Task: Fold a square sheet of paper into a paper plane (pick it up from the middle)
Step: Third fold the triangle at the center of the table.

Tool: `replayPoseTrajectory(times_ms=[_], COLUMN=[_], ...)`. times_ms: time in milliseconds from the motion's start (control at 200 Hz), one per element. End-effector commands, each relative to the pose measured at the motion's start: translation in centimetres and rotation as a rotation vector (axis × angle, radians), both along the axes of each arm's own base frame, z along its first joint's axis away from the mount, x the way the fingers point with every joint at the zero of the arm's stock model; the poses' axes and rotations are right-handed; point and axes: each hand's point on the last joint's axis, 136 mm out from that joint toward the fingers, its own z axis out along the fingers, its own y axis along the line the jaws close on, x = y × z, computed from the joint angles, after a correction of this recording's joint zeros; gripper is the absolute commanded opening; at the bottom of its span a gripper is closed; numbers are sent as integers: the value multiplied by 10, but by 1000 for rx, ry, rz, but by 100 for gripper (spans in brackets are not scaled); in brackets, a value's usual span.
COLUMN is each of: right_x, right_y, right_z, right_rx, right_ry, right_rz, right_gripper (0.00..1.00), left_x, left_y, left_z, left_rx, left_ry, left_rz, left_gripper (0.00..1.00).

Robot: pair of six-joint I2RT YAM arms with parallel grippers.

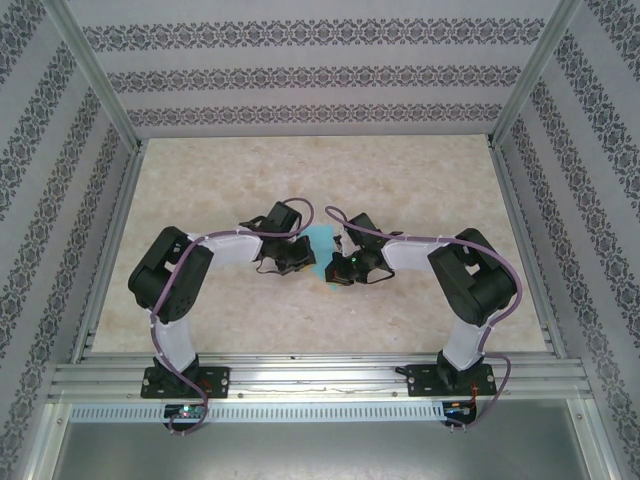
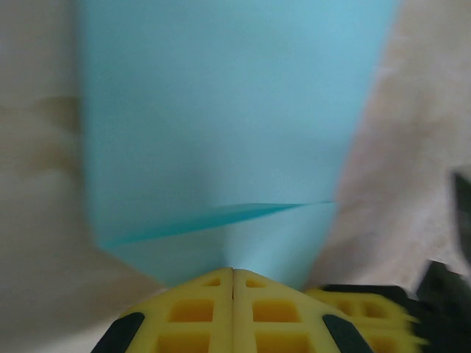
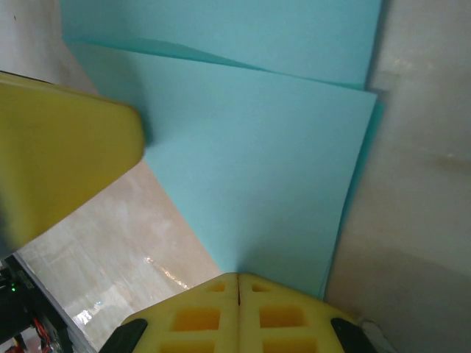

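- The left pincer [image 2: 233, 283] has its two yellow ribbed fingers pressed flat together. The near edge of a thin turquoise-blue folded sheet of paper [image 2: 221, 125] runs in between their tips, so this pincer pinches the sheet.
- In the left wrist view the sheet stretches straight ahead of those tips. Its long axis points directly away from the pincer, broad at the far end and tapering toward the fingers.
- A sharp fold edge crosses the sheet just ahead of the left tips, slanting upward from left to right.
- The right pincer [image 3: 238, 288] is also squeezed tight, its yellow fingers meeting along a thin seam. A narrow corner of the sheet is nipped at their tips.
- Ahead of the right pincer the sheet fans out wide in two overlapping layers. The edge where they overlap runs across well ahead of the tips, dropping from left to right.
- One yellow finger [image 3: 66, 154] of the left pincer sits ahead and to the left of the right pincer's tips, at the sheet's left border.
- From above, the two pincers face each other with the sheet between them, over a pale marbled tabletop [image 1: 420, 180].
- The visible strip runs crosswise to the line joining the pincers, with its narrower end toward the arm bases.
- The views do not show whether the sheet touches the tabletop.
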Motion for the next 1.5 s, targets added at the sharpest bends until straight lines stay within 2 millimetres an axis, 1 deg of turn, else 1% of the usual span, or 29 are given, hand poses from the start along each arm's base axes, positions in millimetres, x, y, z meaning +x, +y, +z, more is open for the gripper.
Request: replayPoseTrajectory(times_ms=[0, 90, 130, 185, 320, 425, 535, 600, 764, 834, 964, 1044, 1069, 1124, 1264, 1299, 1364, 1499], right_x=[-12, -12, -12, -12, -12, -13, -13, -13, -13, -13, -14, -16, -16, -16, -16, -15, -14, -13], right_y=[-17, -17, -17, -18, -20, -20, -20, -22, -25, -25, -27, -32, -34, -36, -36, -36, -35, -34], right_z=[-14, -13, -14, -14, -14, -14, -15, -16, -17, -16, -14, -15, -15, -15, -11, -10, -8, -7], right_rx=[-76, -75, -76, -77, -81, -80, -81, -85, -93, -90, -96, -112, -118, -128, -126, -123, -121, -117], right_ry=[59, 59, 60, 60, 57, 60, 61, 60, 62, 61, 60, 60, 62, 62, 53, 54, 51, 52], right_rz=[-15, -12, -10, -12, -20, -18, -14, -15, -18, -15, 0, 14, 17, 29, 53, 53, 53, 51], right_gripper=[0, 0, 0, 0, 0, 0, 0, 0, 0, 0, 0, 0, 0, 0, 0, 0, 0, 0], left_x=[7, 10, 12, 15, 21, 29, 42, 45, 48, 48, 47, 43, 41, 37, 23, 20, 17, 16], left_y=[15, 27, 31, 35, 49, 52, 45, 44, 47, 40, 38, 31, 29, 18, -10, -14, -14, -3], left_z=[-17, -32, -35, -34, -29, -26, -11, -4, 2, 14, 41, 49, 49, 48, 34, 27, 17, -4], left_rx=[63, 69, 48, 26, 67, 55, 17, 14, 28, -15, -28, -43, -48, -79, -117, -109, -88, -39], left_ry=[-47, -23, -9, 0, -21, 2, -26, -33, -46, -72, -150, -184, -181, -176, -133, -120, -102, -84], left_rz=[8, 33, 57, 77, 112, 132, 138, 137, 141, 132, 133, 125, 121, 94, 10, -9, -18, 20], left_gripper=[0, 0, 0, 0, 0, 0, 0, 0, 1, 1, 6, 5, 5, 5, 4, 4, 5, 5])
